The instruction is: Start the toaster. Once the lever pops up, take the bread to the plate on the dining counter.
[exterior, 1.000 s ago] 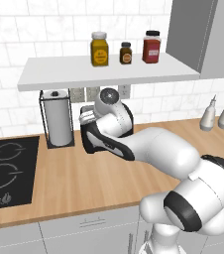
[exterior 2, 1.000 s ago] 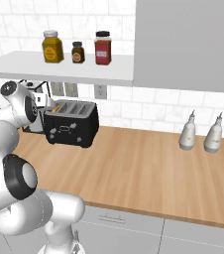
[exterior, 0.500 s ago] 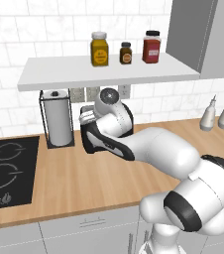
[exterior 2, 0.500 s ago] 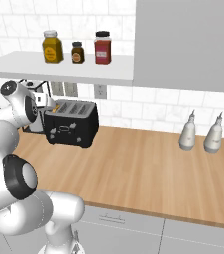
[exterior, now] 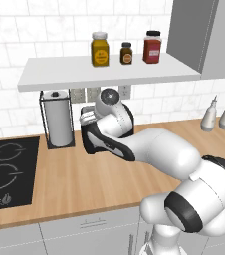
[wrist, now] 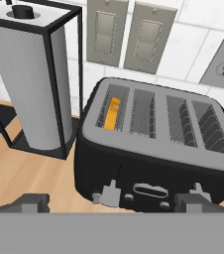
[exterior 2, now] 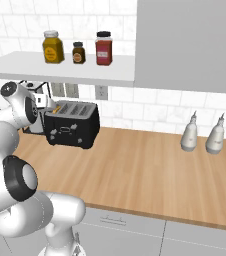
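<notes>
The black toaster point(wrist: 148, 163) with its grey slotted top stands on the wood counter against the tiled wall, also in the right base view point(exterior 2: 73, 126). The bread point(wrist: 114, 113) sits down inside the leftmost slot, with only a tan strip showing point(exterior 2: 57, 107). My gripper point(wrist: 113, 201) hovers just in front of and above the toaster's front face, open, its fingertips point(wrist: 32, 201) wide apart with nothing between them. A small pale lever point(wrist: 107, 194) juts from the front's lower left. In the left base view my arm covers most of the toaster point(exterior: 128, 118). The plate and the dining counter are out of view.
A wire-framed paper-towel roll point(wrist: 32, 84) stands close to the toaster's left point(exterior: 58, 119). A black cooktop point(exterior: 5, 172) lies further left. A shelf point(exterior: 109, 72) with three jars hangs low above. Two pale bottles point(exterior 2: 205, 135) stand at the right, with bare counter point(exterior 2: 145, 170) between.
</notes>
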Available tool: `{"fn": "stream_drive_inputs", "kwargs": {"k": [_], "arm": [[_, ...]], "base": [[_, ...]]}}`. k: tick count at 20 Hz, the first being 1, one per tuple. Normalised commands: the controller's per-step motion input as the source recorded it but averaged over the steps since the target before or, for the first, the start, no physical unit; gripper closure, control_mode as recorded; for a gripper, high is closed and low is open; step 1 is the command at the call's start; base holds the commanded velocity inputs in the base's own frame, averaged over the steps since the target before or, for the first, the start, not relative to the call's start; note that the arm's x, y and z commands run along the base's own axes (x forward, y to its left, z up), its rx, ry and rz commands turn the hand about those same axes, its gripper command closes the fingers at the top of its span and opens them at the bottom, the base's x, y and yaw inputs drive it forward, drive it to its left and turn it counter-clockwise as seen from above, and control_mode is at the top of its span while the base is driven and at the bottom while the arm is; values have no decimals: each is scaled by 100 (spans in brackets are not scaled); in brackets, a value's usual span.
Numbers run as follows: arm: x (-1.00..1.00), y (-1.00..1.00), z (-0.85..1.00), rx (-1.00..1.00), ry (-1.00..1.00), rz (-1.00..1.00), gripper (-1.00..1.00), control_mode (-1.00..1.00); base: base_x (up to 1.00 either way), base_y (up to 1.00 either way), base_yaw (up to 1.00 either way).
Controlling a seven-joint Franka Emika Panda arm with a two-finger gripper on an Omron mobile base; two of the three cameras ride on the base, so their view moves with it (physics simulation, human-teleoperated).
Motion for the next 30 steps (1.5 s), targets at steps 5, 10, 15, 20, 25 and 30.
{"fn": "stream_drive_inputs", "kwargs": {"k": [5,10,15,20,25,30], "arm": [[0,0,0,0,0,0,-100,-100],[0,0,0,0,0,0,-100,-100],[0,0,0,0,0,0,-100,-100],[0,0,0,0,0,0,-100,-100],[0,0,0,0,0,0,-100,-100],[0,0,0,0,0,0,-100,-100]], "base": [[0,0,0],[0,0,0],[0,0,0],[0,0,0],[0,0,0],[0,0,0]]}}
